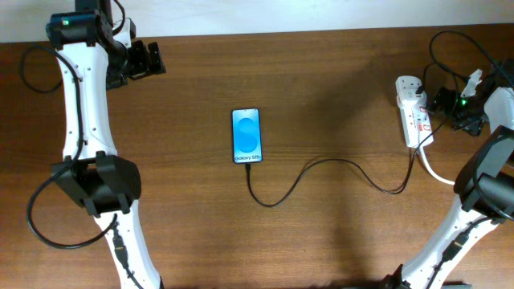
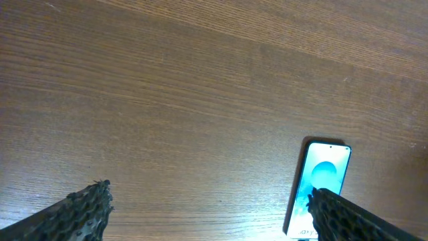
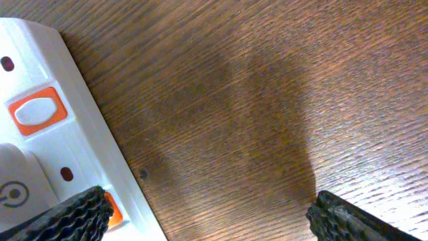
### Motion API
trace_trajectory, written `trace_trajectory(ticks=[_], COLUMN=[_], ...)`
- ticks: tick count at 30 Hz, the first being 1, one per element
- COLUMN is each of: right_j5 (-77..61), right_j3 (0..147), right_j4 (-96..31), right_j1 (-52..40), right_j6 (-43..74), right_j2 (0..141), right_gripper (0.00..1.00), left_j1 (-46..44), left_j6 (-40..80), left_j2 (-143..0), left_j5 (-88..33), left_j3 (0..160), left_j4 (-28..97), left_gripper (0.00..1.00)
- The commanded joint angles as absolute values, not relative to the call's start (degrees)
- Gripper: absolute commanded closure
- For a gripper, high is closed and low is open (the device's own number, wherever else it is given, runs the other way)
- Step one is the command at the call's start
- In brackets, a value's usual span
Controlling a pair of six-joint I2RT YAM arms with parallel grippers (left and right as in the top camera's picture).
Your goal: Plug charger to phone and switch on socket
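White tubular left arm (image 1: 83, 104) at frame left, bulky black joint (image 1: 96, 185), looping black cables (image 1: 30, 210), green light (image 1: 56, 22) upper left, white right arm (image 1: 450, 233) lower right, black ribbed fingers (image 2: 83, 211) in wrist views' bottom corners.

Centre of the overhead view, the slim black-bezelled smartphone with the bright blue screen (image 1: 246, 135): the white strip (image 1: 247, 158) along its bottom edge looks to read "Galaxy S25", in very small print. Lower left of the right wrist view, there's a grey circled power sign (image 3: 13, 194) on a white plug block (image 3: 28, 173) seated on the white plastic power strip (image 3: 63, 144). Over in the overhead view, the strip's red markings (image 1: 425, 122) are too small to read.
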State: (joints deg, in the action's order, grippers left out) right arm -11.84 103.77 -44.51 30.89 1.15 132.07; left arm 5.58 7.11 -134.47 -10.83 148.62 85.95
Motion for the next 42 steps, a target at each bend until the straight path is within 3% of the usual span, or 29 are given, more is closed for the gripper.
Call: trace_trajectory(ticks=[1, 42], right_j5=[-10.5, -16.8], right_j3=[103.3, 103.3], right_j4=[-44.8, -49.6], right_j1=[29.2, 25.4], right_j6=[-0.1, -3.6], right_j2=[134.5, 134.5], right_gripper=[0.01, 0.01], left_j1=[5.8, 5.8], left_j6=[6.8, 6.8], left_j2=[-133.9, -133.9], left_j5=[-10.2, -10.2], left_j3=[149.1, 149.1], left_j4=[85.8, 85.8], left_gripper=[0.01, 0.01])
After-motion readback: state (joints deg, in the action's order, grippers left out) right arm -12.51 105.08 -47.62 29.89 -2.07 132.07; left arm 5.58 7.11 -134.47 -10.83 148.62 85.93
